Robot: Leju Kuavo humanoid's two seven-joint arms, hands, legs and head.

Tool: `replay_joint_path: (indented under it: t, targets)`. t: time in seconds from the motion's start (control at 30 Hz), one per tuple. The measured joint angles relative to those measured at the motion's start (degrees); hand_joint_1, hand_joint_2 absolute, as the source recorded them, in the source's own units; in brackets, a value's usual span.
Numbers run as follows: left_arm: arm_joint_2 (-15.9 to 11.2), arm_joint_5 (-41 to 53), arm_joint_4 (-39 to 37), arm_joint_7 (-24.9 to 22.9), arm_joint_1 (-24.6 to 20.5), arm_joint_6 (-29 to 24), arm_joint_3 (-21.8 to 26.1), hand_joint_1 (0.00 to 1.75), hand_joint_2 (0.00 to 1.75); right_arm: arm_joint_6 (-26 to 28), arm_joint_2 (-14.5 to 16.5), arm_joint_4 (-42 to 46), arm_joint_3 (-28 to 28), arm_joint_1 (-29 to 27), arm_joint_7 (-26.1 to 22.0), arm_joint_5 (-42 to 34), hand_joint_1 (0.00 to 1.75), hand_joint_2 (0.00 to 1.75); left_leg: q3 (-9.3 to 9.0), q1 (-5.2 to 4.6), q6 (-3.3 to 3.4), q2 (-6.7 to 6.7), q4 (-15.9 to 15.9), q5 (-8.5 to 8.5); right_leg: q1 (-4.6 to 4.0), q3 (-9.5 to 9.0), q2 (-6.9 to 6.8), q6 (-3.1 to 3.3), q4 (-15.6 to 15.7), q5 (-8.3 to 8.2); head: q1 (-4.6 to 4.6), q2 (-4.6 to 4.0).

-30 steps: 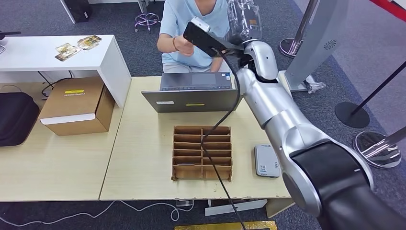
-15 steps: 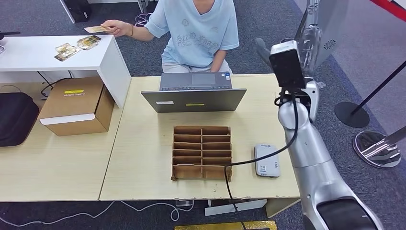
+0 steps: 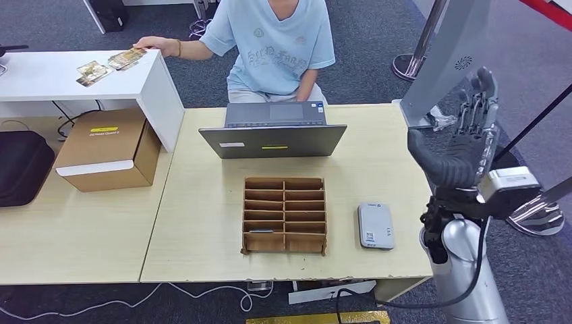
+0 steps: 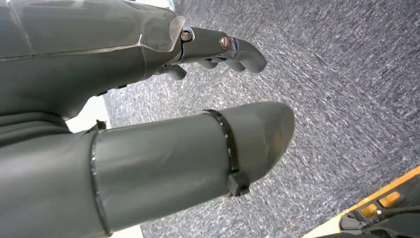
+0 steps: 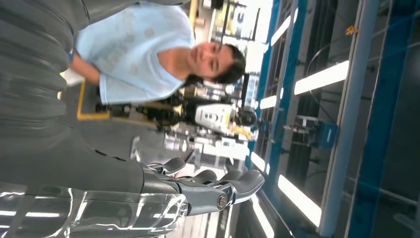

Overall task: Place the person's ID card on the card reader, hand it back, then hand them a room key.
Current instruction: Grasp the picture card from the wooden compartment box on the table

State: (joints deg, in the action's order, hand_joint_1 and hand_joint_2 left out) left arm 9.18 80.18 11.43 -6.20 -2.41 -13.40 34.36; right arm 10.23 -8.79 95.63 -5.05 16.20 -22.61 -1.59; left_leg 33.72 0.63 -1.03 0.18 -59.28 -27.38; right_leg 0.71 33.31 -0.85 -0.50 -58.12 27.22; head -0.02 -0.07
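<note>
My right hand (image 3: 465, 138) is raised beside the table's right edge, fingers upright and spread, holding nothing. Seen from the right wrist, the right hand (image 5: 148, 183) has its fingers stretched upward. The grey card reader (image 3: 376, 226) lies flat on the wooden table (image 3: 202, 223), right of a cardboard slot organiser (image 3: 284, 214). The person (image 3: 280, 40) in a light blue shirt sits behind the laptop (image 3: 273, 131) and reaches a hand (image 3: 154, 44) to the cards (image 3: 125, 59) on the white side table (image 3: 47, 77). My left hand (image 4: 148, 54) hangs over grey carpet, holding nothing.
A cardboard box (image 3: 108, 148) and a black case (image 3: 23, 165) sit on the left table. Stanchion bases (image 3: 496, 162) and a grey pillar (image 3: 452, 54) stand to the right. A black cable hangs from my right arm near the table's front right corner.
My right arm has drawn back from the person to the table's right side, its hand now upright and empty. The person's arm swung out to the white side table with a card.
</note>
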Motion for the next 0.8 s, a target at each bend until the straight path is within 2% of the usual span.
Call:
replay_joint_path:
  t: [0.23,0.4,0.5,0.6,0.7,0.8]
  targets:
    - [-0.14,-4.04,0.0,0.19,0.26,0.01,1.67,0.0,0.0,-12.62,-1.98,6.02,1.1,-13.18,-0.85,-13.65,0.0,1.75,0.03,0.0,0.04,-0.12,0.01,-0.06,0.0,-0.02,-0.12,-0.07,0.01,0.12,-0.01,0.0]
    - [-0.2,-1.11,0.0,0.22,0.31,-0.69,1.66,0.0,0.0,-13.91,-1.94,10.8,2.2,-22.75,-3.48,-19.42,0.0,1.75,0.02,0.0,0.05,-0.13,0.02,-0.14,0.0,-0.05,-0.15,-0.08,0.0,0.19,0.0,0.0]
    - [-0.2,0.22,0.0,0.22,0.37,-0.97,1.43,0.0,0.0,-14.96,-0.04,13.5,2.43,-27.54,-5.0,-23.84,0.0,1.75,0.02,0.01,0.01,-0.07,0.03,-0.18,0.0,-0.03,-0.09,-0.07,0.0,0.21,-0.01,0.0]
    - [-0.18,0.56,0.0,-0.12,0.2,-1.06,1.17,0.0,0.0,-17.18,3.6,15.34,2.18,-30.82,-5.59,-26.93,0.0,1.75,0.0,0.02,-0.01,-0.02,0.05,-0.2,-0.01,-0.03,-0.03,-0.05,-0.01,0.22,0.0,0.0]
    - [-0.13,0.69,0.0,-0.89,0.18,-1.4,1.06,0.0,0.0,-16.97,6.49,15.37,1.24,-32.08,-3.91,-24.4,0.0,1.75,-0.04,0.02,-0.06,0.05,0.05,-0.23,-0.01,-0.03,0.06,-0.04,-0.02,0.22,-0.01,0.0]
    - [-0.06,0.93,0.0,-0.99,0.18,-1.88,0.94,0.0,0.0,-15.84,8.06,14.22,-0.15,-32.6,-2.85,-19.94,0.0,1.75,-0.04,0.02,-0.06,0.04,0.05,-0.22,-0.01,-0.05,0.06,-0.04,-0.02,0.22,0.0,0.0]
